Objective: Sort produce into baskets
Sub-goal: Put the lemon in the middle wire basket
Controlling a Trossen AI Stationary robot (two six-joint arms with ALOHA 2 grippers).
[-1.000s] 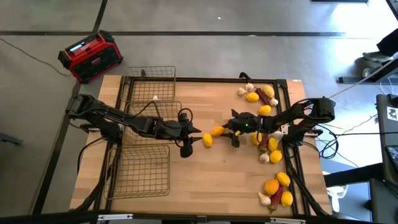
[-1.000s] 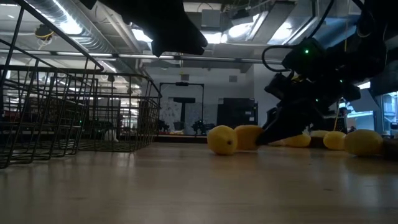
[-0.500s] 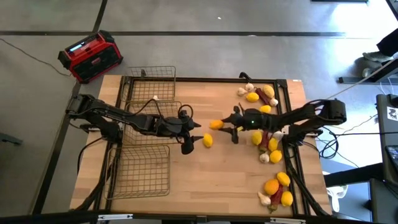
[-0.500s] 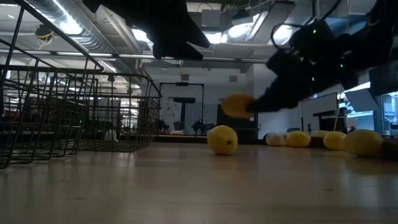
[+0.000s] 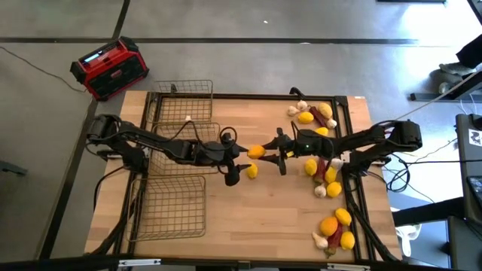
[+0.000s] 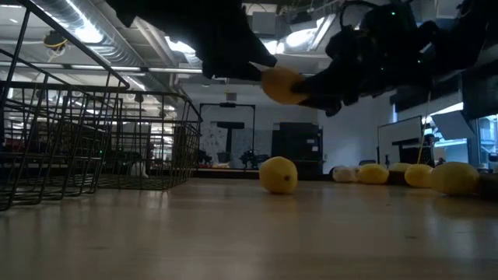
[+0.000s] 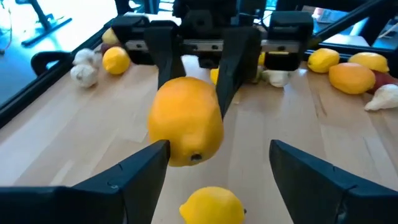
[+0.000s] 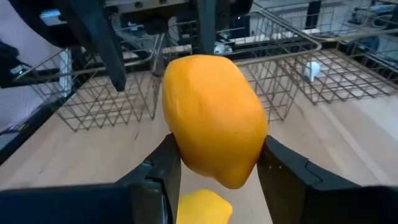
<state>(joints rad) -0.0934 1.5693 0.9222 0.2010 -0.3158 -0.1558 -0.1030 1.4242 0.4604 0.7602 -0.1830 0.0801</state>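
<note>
An orange-yellow citrus fruit (image 5: 257,151) hangs above the table's middle, and my right gripper (image 5: 263,152) is shut on it. My left gripper (image 7: 217,165) stands open just left of the fruit, facing it. Its fingers are a little below and to either side of the fruit (image 7: 185,121); I cannot tell if one fingertip touches it. A yellow lemon (image 5: 251,171) lies on the table under them. Three wire baskets (image 5: 169,207) stand at the left; the far one holds a garlic bulb (image 5: 188,119). My right gripper pinches the fruit's two opposite sides (image 8: 180,149) between its two fingers (image 8: 163,168). The fingers come nearly level from the table's right. The fruit is lifted clear of the table and sticks out past the fingertips toward my left gripper.
Loose lemons, garlic and red chilies (image 5: 316,117) lie along the table's right edge, with more (image 5: 335,226) at the near right corner. A red-and-black box (image 5: 109,68) sits on the floor beyond the far left corner. Bare wood (image 5: 263,218) lies between the baskets and the pile.
My right gripper has lifted the fruit off the table, carried it up and toward the table's left, and tipped closer to level. My left gripper has shifted a little toward the fruit. The yellow lemon has stayed on the table.
</note>
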